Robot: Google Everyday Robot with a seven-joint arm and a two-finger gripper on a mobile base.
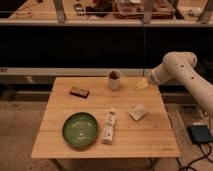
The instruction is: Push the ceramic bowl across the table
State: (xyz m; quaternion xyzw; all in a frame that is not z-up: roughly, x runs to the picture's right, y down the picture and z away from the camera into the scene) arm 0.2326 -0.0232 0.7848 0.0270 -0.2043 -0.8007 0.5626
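The ceramic bowl (80, 130) is a wide, shallow, glossy green dish with faint pale markings inside. It sits on the front left part of the light wooden table (150, 142). My white arm (179, 67) reaches in from the right. My gripper (149, 79) is at the table's back right corner, far from the bowl.
On the table are a white cup with dark contents (114, 79) at the back, a flat brown item (79, 92) at the back left, a white bottle (108, 126) lying just right of the bowl, and a pale packet (138, 112). A long dark bench (75, 71) runs behind. A dark box (200, 134) lies on the floor at the right.
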